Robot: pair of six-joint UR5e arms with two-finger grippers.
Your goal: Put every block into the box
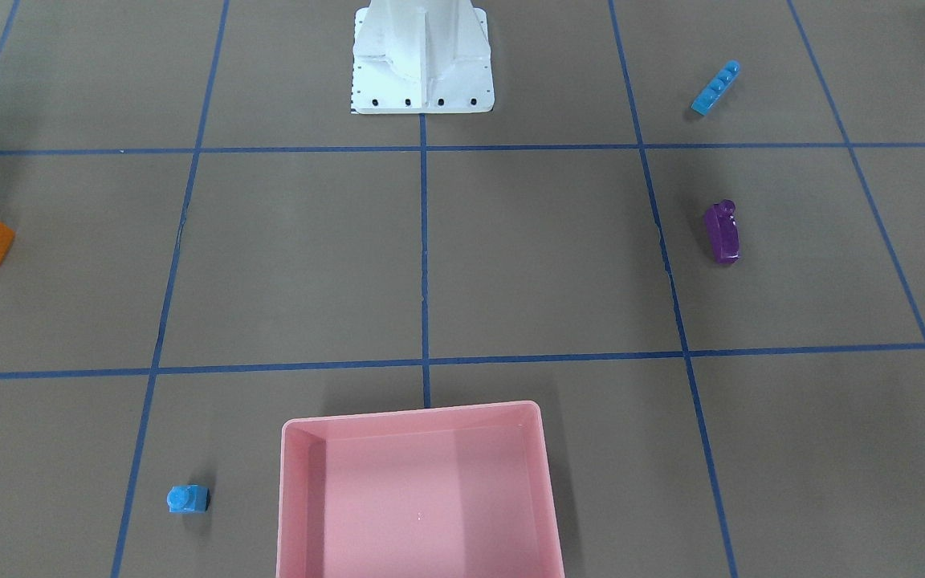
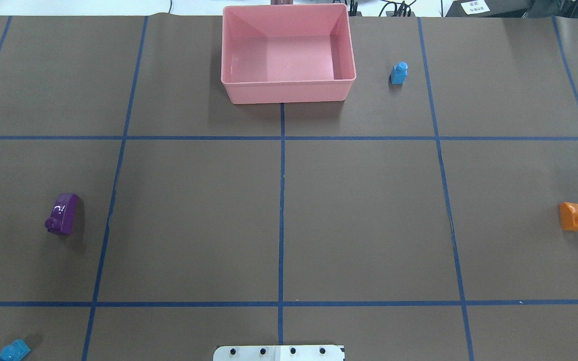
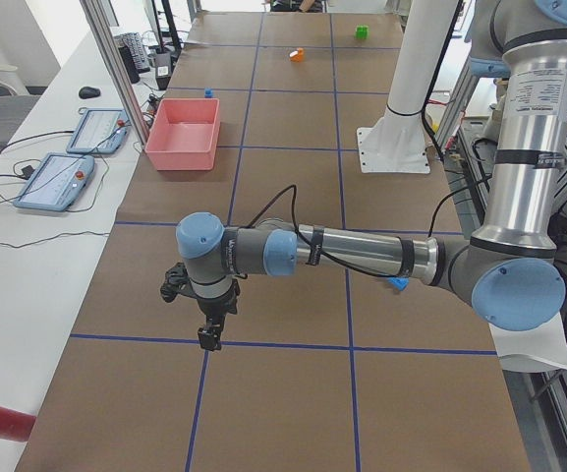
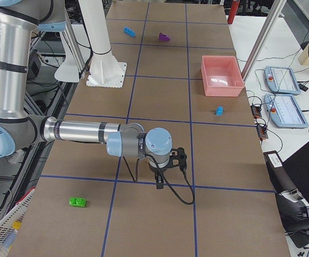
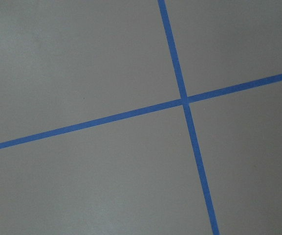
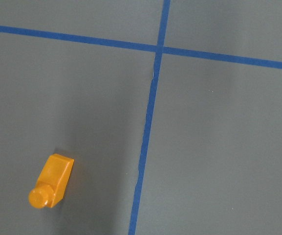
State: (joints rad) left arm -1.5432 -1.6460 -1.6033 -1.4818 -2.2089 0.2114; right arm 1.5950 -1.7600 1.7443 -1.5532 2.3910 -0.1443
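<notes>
Found the box (image 2: 289, 93) empty at the far edge of the counter (image 2: 193, 220). Judged the task not yet begun, with five blocks left to move. Spotted the small blue one-stud (image 2: 399, 73) near the box on its right, the orange sloped brick (image 2: 573, 216) well apart toward the right edge, the purple sloped brick (image 2: 62, 214) well out to the left, the long blue four-stud (image 1: 715, 87) left of the robot's base, and the green two-stud (image 4: 77, 202) at the counter's right end. Saw the left hand (image 3: 208, 337) and the right hand (image 4: 160, 182) hanging above the counter; the left was open, but could not tell whether the right was released or clenched.
</notes>
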